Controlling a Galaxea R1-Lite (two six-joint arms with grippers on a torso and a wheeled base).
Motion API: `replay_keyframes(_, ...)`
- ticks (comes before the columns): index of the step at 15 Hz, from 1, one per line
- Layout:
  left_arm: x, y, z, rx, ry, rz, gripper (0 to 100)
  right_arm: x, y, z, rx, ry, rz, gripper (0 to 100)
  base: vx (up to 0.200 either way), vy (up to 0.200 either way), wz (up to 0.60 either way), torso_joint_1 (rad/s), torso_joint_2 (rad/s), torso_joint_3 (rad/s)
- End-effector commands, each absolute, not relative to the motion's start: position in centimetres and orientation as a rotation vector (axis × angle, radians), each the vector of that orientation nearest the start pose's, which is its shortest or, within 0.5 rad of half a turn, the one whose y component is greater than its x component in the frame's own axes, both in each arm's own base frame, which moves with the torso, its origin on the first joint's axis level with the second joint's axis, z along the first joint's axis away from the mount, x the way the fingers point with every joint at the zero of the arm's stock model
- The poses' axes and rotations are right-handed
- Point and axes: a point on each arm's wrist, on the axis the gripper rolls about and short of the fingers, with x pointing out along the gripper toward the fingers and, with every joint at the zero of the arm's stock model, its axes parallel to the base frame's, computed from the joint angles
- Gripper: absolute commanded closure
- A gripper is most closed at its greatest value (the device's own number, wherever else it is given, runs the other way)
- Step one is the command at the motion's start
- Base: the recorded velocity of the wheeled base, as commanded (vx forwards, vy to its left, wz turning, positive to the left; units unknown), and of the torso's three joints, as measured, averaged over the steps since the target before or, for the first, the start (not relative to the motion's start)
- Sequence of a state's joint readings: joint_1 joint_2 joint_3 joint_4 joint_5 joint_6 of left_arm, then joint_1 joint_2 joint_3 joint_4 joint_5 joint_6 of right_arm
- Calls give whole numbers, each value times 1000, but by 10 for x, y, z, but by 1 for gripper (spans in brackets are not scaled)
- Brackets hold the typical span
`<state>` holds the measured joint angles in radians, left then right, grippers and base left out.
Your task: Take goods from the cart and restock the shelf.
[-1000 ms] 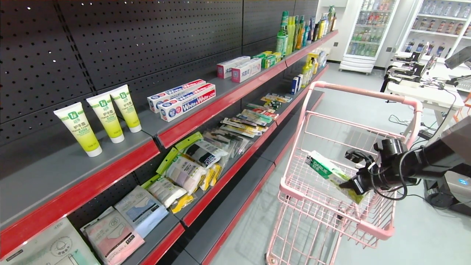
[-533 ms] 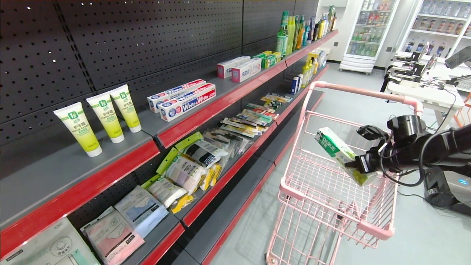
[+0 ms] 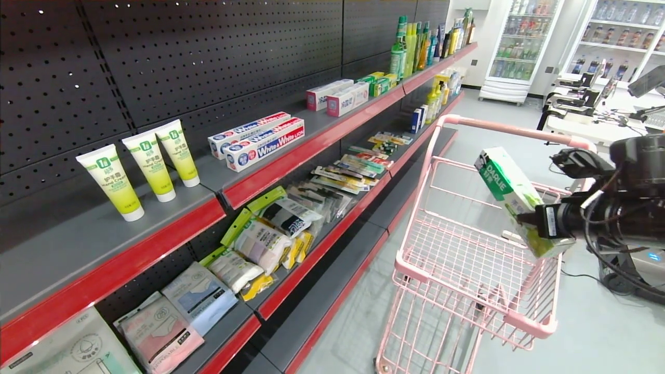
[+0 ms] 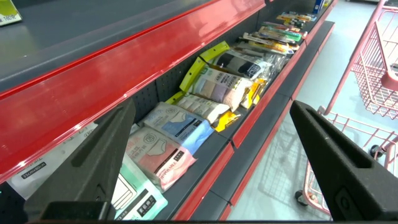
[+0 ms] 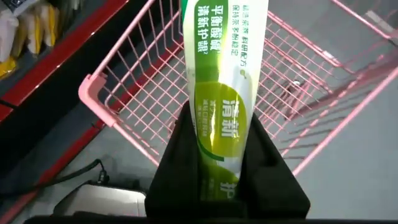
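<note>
Right gripper (image 3: 540, 223) is clamped on the lower end of a green-and-white toothpaste box (image 3: 501, 179), one finger on each side. The box is tilted, top end leaning far-left, and held in the air above the right side of the pink cart (image 3: 410, 270), level with its handle and clear of the wire. In the right wrist view the box (image 5: 221, 56) runs straight out from between the fingers (image 5: 183, 146); its near end is hidden inside the grip. The right arm is cut off at the right edge.

Left gripper (image 4: 211, 109) has its fingers spread wide with nothing between them. It sits low beside the shelf (image 4: 124, 56), facing the row of soft packets (image 4: 186, 130) under the red-edged top board.

On the top board in the head view: three hand cream tubes (image 3: 150, 163) standing cap-down on the near left, then two red-and-white toothpaste boxes (image 3: 260, 136) lying flat farther along. Small goods farther down the shelf are too small to name. Packets at the near-left corner are cut off, and so is the cart's base.
</note>
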<state>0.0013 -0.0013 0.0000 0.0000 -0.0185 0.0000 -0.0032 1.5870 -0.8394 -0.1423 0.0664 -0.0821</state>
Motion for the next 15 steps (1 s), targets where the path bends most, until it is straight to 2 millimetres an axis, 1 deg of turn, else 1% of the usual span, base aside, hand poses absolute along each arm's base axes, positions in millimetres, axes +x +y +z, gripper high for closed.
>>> replay_keyframes(1,-23,0,75,0,0,-17,0,184,9,198,-104,484,32,100,0,0,0,0,0,0)
replay_keyframes(2,-23,0,75,0,0,-17,0,168,8,199,-123,477,31,100,0,0,0,0,0,0)
replay_keyframes(3,-23,0,75,-2,0,-17,0,141,7,200,-156,486,41,100,0,0,0,0,0,0)
replay_keyframes(4,-23,0,75,0,0,-17,0,130,7,200,-159,490,44,100,0,0,0,0,0,0)
replay_keyframes(5,-23,0,75,0,0,-17,0,111,5,197,-159,469,38,100,0,0,0,0,0,0)
replay_keyframes(6,-23,0,75,0,0,-17,0,103,4,194,-162,456,34,100,0,0,0,0,0,0)
replay_keyframes(7,-23,0,75,0,0,-17,0,100,4,193,-163,450,31,100,0,0,0,0,0,0)
replay_keyframes(8,-23,0,75,0,0,-17,0,81,2,186,-160,415,22,100,0,0,0,0,0,0)
replay_keyframes(9,-23,0,75,0,0,-17,0,75,2,184,-160,404,25,100,0,0,0,0,0,0)
replay_keyframes(10,-23,0,75,0,0,-17,0,61,1,180,-159,360,16,100,0,0,0,0,0,0)
replay_keyframes(13,-23,0,75,-2,0,-17,0,50,1,186,-155,292,4,100,0,0,0,0,0,0)
replay_keyframes(15,-23,0,75,0,0,-17,0,47,1,183,-180,291,15,100,0,0,0,0,0,0)
